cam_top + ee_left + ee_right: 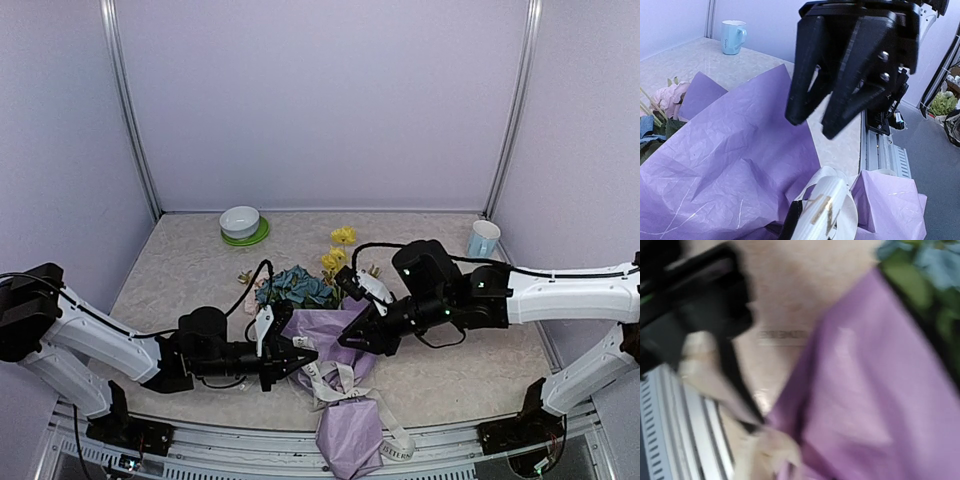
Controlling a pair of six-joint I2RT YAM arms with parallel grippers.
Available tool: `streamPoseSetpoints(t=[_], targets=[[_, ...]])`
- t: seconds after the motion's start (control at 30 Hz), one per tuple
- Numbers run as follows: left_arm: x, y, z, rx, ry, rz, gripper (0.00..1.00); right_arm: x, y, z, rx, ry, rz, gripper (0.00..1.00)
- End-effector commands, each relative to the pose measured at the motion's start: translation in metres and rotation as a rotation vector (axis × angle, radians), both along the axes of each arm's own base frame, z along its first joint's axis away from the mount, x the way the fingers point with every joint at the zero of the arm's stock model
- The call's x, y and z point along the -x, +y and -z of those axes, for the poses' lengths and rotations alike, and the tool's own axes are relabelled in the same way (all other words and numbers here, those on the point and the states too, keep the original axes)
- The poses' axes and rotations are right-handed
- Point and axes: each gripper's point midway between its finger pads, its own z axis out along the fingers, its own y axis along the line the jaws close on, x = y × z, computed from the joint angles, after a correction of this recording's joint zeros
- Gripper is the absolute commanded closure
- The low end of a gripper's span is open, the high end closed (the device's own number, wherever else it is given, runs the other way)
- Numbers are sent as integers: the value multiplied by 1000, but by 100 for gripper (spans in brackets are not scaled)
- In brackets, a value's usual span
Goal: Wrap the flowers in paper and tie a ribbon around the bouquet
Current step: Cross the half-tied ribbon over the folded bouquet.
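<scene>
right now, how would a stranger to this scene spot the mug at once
Go to the table's far right corner, by the metal post. The mug stands there alone, pale blue with a handle; the only other dish is a white bowl on a green plate, far left.

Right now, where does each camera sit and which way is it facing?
Top external: above and behind the bases, looking down at the table; both arms show.
Left wrist: low over the paper, facing the right pincer and mug; ribbon at its own fingertip.
Right wrist: blurred, over paper and flowers; dark robot part at left.
All share the paper.
</scene>
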Motion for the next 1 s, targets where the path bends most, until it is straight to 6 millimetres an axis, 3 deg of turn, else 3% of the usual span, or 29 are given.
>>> streamPoseSetpoints(t=[0.0, 0.17, 0.43, 0.6, 0.77, 0.97], targets=[[3, 2, -8, 33, -15, -6, 100, -8, -9, 10, 60, 101, 3, 79], [7, 0, -10, 43, -22, 7, 100, -9, -4, 45, 180, 162, -23, 87], [9, 1, -14, 46, -38, 16, 100, -2, -1, 69, 260, 199, -97, 87], [10, 1, -11, 37, -47, 21, 100, 32, 15, 59, 123, 292, -320, 87], [10, 2, -10, 48, -63, 12, 100, 54, 23, 55, 15, 345, -465, 84], [6, 4, -5, 47, -50, 2, 100, 48, 29, 68, 33, 327, -477, 82]])
